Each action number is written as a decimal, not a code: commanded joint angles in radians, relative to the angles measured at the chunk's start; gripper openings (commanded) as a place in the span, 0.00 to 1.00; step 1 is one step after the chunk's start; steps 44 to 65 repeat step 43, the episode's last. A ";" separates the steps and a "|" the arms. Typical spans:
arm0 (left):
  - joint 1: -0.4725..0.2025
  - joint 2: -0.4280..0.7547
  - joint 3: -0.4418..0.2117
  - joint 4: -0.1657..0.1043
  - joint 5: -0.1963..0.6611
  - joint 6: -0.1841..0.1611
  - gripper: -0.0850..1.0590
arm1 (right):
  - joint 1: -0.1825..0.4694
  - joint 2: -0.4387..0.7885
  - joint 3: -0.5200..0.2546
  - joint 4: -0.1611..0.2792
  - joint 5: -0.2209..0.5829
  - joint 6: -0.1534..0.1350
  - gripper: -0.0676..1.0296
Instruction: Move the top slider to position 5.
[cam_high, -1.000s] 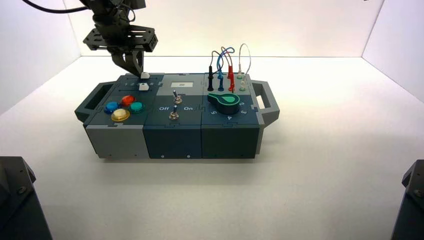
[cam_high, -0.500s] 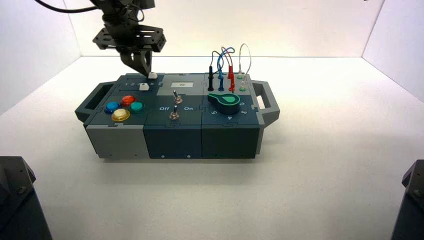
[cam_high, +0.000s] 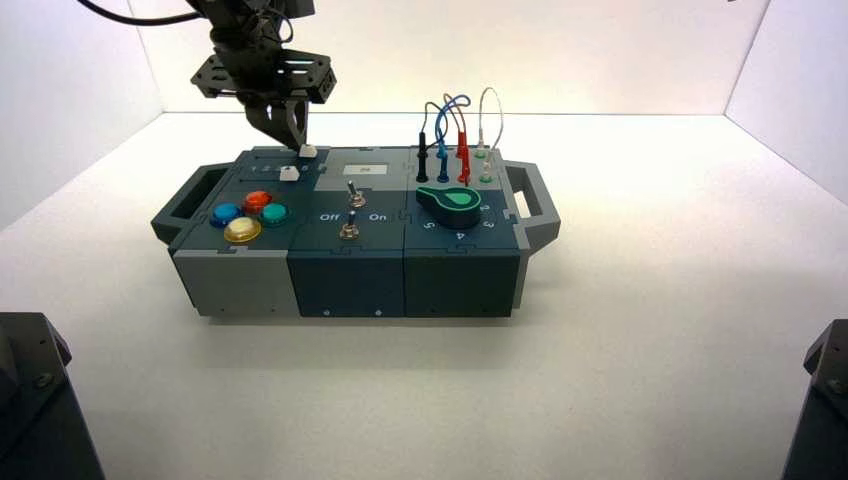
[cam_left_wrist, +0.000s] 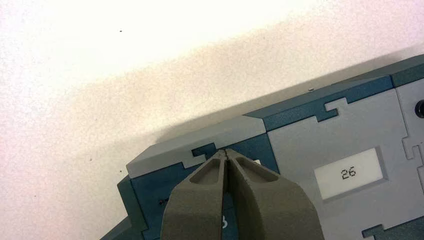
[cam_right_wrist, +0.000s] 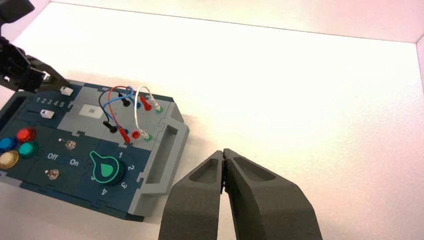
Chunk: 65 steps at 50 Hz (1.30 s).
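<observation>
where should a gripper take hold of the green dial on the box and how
Probably best by its pointer arm, fingers straddling it from above: that raised, narrow tongue juts from the round base, giving two sides to pinch, and nothing covers it.

We see the top slider (cam_right_wrist: 66, 91), a small white boxy knob on the dark panel at the box's far left, at the end of its track by the 5, just beside the grey panel with the display. We also see position 5 (cam_right_wrist: 62, 105), a small white printed numeral ending the straight row 1 2 3 4 5, between the two sliders' tracks.
</observation>
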 joint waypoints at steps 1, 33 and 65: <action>0.034 -0.034 0.012 0.009 0.003 0.005 0.05 | -0.006 0.008 -0.021 0.003 -0.011 0.003 0.04; 0.048 -0.327 0.173 0.009 0.069 0.005 0.05 | -0.002 0.034 -0.023 0.005 0.003 0.002 0.04; 0.048 -0.377 0.196 0.011 0.075 0.005 0.05 | -0.002 0.043 -0.025 0.005 0.005 0.002 0.04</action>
